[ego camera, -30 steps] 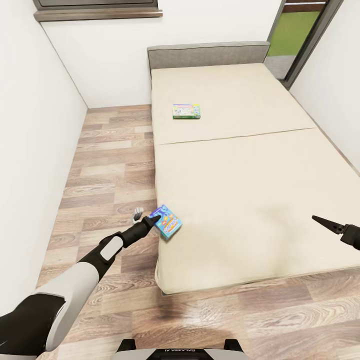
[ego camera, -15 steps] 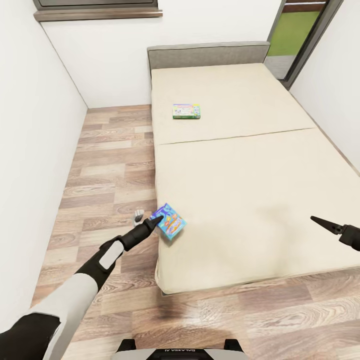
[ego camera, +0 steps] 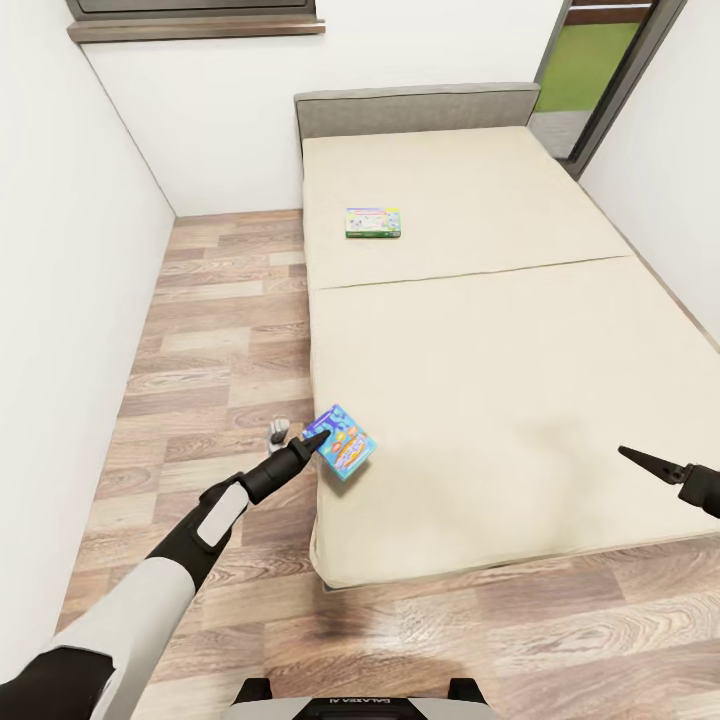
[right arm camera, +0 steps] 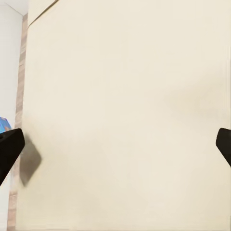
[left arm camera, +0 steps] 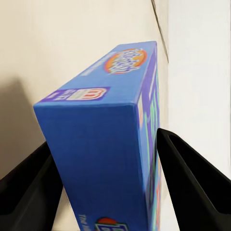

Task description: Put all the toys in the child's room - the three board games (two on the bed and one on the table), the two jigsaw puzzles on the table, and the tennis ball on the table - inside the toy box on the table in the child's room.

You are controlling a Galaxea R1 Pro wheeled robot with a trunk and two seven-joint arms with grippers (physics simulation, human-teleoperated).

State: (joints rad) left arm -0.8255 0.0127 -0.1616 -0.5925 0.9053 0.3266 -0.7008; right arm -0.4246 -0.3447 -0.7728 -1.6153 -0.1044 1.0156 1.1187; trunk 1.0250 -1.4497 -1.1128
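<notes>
Two grippers logged: our left gripper clamps the small blue board-game box; right gripper spread wide, empty.

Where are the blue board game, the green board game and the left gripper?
blue board game (ego camera: 345,441): head view, printed top face.
green board game (ego camera: 374,222): head view, lid centre.
left gripper (left arm camera: 108,190): left wrist view, between fingertips.

Our left arm stretched forward, left gripper clamped on blue board game, finger each side of box. Our right gripper held out level, fingers spread wide, nothing between.
</notes>
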